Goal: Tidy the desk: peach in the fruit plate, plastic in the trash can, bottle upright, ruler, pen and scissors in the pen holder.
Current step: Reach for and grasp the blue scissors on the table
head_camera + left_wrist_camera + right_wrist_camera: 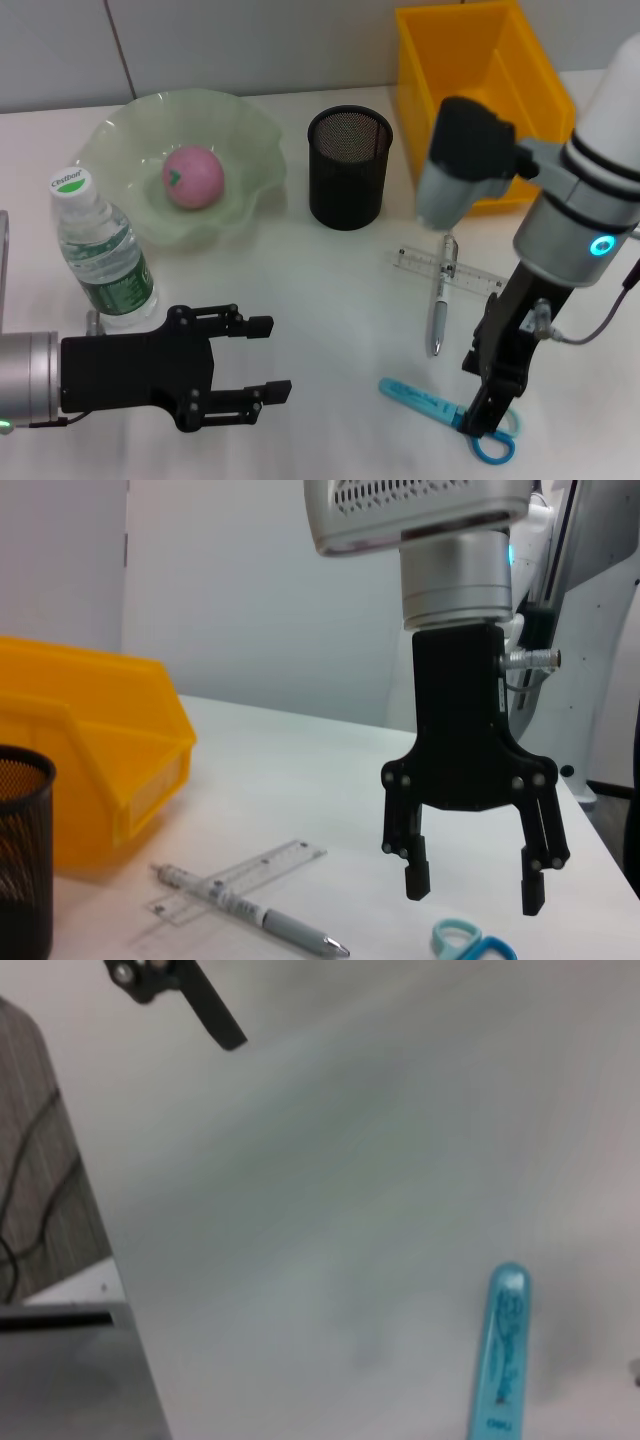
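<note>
A pink peach lies in the green fruit plate. The bottle stands upright at the left. Behind centre stands the black mesh pen holder. The pen lies across the clear ruler. Blue-sheathed scissors lie near the front edge. My right gripper hangs open just above their handle rings, as the left wrist view shows. My left gripper is open and empty, front left. The plastic is out of view.
A yellow bin stands at the back right, beside the pen holder. In the right wrist view the scissors' sheath lies on bare white table, with a finger of the left gripper far off.
</note>
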Robot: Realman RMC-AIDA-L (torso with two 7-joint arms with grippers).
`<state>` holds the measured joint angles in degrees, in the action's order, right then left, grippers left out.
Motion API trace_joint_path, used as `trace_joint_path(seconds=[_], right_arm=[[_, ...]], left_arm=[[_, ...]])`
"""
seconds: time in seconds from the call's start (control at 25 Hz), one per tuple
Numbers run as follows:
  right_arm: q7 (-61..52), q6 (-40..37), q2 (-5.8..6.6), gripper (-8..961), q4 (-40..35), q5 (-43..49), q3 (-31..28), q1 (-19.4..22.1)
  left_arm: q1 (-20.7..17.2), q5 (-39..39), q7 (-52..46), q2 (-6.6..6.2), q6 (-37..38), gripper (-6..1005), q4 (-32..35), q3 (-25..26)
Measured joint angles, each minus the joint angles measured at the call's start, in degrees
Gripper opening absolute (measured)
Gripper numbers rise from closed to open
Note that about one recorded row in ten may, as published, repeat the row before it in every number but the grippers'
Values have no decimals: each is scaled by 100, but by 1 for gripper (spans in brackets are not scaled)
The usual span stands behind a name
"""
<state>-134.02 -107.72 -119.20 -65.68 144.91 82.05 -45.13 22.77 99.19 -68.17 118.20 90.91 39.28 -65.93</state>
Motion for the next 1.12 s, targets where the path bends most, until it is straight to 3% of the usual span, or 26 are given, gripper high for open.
trace_joint_path(seconds=[0.4,0.72,1.12], right_arm=[[-317,655,-41,768,-51,-43,1013,82],[-509,958,-50,768,-95,-50,1475,122],[-675,1106,-50,757,-132,-56,1825,95]], left_arm=[[-64,334,-34,-29,-63,712,0,65],[-140,482,-99,-112,-32,712,0,192],[-151,487,-100,-105,-21,712,0,195]])
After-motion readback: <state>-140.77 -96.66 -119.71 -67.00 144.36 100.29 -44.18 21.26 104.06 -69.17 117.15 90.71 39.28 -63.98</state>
